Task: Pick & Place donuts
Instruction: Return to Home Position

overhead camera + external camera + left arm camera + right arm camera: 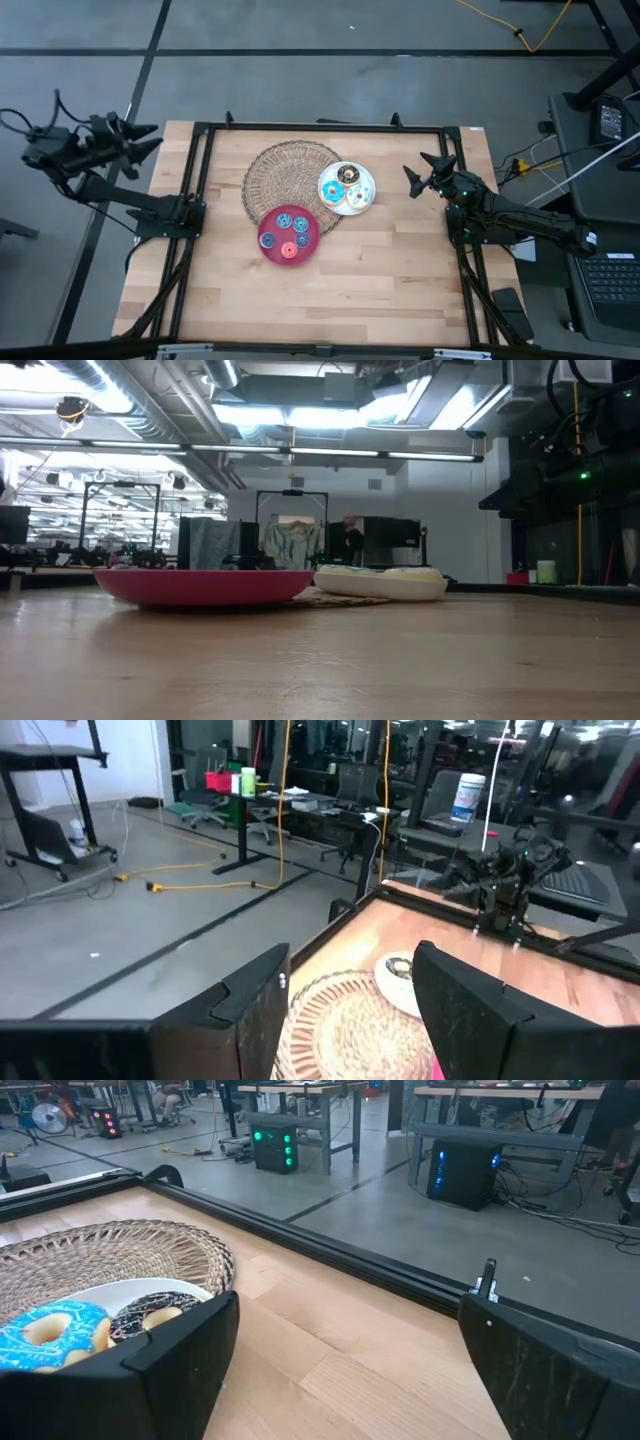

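Three larger donuts, a cyan one [50, 1335], a chocolate-brown one [150, 1316] and a white one [357, 199], lie on a white plate [347, 187]. Several tiny rings, blue, navy and red [289, 250], sit on a red plate [289, 233]. Both plates overlap a round wicker mat [285, 170]. My right gripper [425, 176] hangs open above the table, to the right of the white plate. My left gripper [140, 142] is open too, beyond the table's far left corner, and touches nothing.
A black frame [320, 127] runs along the table's far, left and right sides. Bare wood [380, 280] stretches across the near half of the table. In the low view the red plate [200, 585] and the white plate [385, 582] stand side by side.
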Action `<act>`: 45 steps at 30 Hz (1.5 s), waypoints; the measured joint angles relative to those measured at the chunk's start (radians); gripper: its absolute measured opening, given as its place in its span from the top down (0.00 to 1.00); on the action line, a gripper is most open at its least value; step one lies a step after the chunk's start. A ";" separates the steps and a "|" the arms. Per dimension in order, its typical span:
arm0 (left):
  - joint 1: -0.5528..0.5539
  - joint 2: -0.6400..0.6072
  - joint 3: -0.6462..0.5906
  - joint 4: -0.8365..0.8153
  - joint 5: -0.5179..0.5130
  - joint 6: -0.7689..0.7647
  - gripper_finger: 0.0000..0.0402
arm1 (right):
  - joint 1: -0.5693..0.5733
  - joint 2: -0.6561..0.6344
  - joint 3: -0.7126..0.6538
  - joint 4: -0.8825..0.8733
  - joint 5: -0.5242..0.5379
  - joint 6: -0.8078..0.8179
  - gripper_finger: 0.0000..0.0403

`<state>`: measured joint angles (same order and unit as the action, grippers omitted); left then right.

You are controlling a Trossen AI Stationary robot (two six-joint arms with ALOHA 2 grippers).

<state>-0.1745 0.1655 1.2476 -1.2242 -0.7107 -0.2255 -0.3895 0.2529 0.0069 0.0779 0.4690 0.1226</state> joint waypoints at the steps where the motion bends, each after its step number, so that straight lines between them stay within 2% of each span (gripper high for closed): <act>1: 0.000 -0.031 -0.030 0.002 0.001 -0.006 0.49 | 0.000 0.000 0.000 0.000 0.000 0.000 0.07; 6: 0.000 -0.165 -0.174 0.017 0.009 -0.002 0.50 | 0.000 0.000 0.000 0.000 0.000 0.000 0.07; 10: 0.008 -0.160 -0.223 0.039 0.007 0.006 0.49 | 0.000 0.000 0.000 0.000 0.000 0.000 0.07; 12: 0.002 -0.162 -0.268 0.153 0.015 0.037 0.49 | 0.001 0.000 0.000 0.000 0.000 0.000 0.07; 16: -0.003 -0.164 -0.340 0.283 0.024 0.088 0.50 | 0.001 -0.001 0.000 0.000 -0.014 0.000 0.07; 28: -0.004 -0.164 -0.497 0.374 0.063 0.019 0.50 | 0.001 0.002 0.000 -0.001 -0.027 0.000 0.07; 39: -0.004 -0.164 -0.669 0.599 0.082 0.029 0.49 | 0.001 0.002 0.000 -0.001 -0.027 0.000 0.07; 45: -0.004 -0.164 -0.776 0.734 0.167 0.048 0.50 | 0.001 0.002 0.000 -0.001 -0.027 0.000 0.07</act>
<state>-0.1787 0.0013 0.4719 -0.4900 -0.5436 -0.1776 -0.3889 0.2550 0.0071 0.0772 0.4423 0.1226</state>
